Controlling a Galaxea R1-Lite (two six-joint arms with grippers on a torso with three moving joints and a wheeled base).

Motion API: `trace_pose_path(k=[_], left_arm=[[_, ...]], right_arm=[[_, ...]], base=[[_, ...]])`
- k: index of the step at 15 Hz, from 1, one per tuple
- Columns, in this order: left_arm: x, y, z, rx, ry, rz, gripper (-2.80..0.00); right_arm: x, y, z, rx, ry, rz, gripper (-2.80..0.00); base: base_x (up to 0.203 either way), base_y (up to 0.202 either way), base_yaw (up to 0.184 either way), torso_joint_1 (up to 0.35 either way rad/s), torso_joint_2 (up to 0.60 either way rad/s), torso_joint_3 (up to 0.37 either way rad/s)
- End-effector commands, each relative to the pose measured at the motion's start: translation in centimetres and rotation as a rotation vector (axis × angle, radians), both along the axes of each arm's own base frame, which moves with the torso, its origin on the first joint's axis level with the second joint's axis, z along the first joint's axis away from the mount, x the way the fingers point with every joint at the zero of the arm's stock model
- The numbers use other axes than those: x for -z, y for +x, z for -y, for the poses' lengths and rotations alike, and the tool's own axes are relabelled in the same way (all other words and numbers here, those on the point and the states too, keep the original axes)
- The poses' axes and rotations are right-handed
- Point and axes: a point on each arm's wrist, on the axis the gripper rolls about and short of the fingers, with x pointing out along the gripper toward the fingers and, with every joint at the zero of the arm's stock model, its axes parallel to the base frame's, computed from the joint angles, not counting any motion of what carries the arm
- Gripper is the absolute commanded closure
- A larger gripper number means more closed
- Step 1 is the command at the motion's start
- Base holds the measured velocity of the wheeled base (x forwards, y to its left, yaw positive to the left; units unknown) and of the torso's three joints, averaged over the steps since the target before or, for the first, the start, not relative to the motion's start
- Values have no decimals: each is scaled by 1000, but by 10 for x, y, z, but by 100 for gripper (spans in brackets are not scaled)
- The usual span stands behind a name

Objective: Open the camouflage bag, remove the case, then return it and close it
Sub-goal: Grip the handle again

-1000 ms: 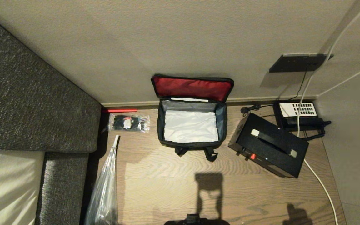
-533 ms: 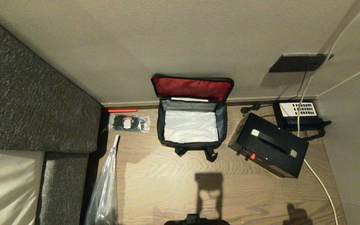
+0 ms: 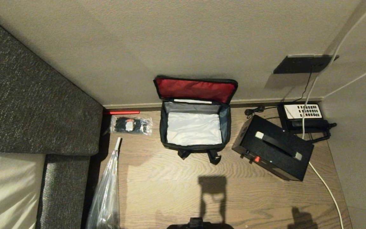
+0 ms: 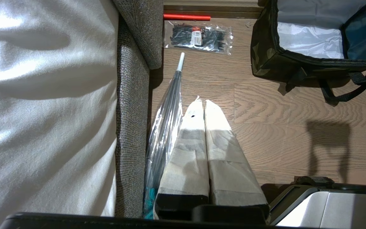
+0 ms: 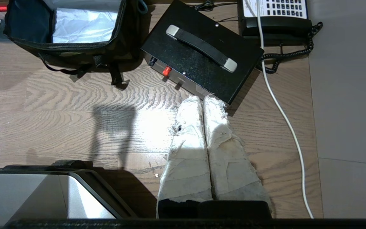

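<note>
The camouflage bag point(image 3: 194, 149) stands open on the wooden floor against the wall, its red-lined lid point(image 3: 195, 89) leaning back and its silvery interior point(image 3: 193, 128) empty. The black case point(image 3: 273, 147) sits on the floor just right of the bag point(image 5: 75, 52), at an angle, handle up and red button point(image 3: 257, 159) facing me. Neither arm shows in the head view. My left gripper point(image 4: 201, 102) hangs shut over bare floor left of the bag point(image 4: 267, 60). The right gripper point(image 5: 203, 98) is shut and empty, its tips close to the near corner of the case point(image 5: 202, 60).
A grey sofa point(image 3: 33, 105) fills the left side. A wrapped umbrella point(image 3: 106, 194), a packet of black cable ties point(image 3: 131, 125) and a red stick point(image 3: 121, 112) lie beside it. A black telephone point(image 3: 303, 117) and a white cable point(image 3: 326, 187) are right of the case.
</note>
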Motion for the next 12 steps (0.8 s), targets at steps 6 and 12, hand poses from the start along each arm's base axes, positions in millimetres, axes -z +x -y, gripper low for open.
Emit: trace_pose_path(k=[6, 12], left_arm=[[1, 0, 0, -1, 0, -1, 0], [1, 0, 0, -1, -1, -1, 0]], right_arm=[[0, 0, 0, -1, 0, -2, 0], [0, 0, 0, -1, 0, -2, 0]], base=[[0, 0, 0, 0, 0, 0], [0, 0, 0, 0, 0, 0]])
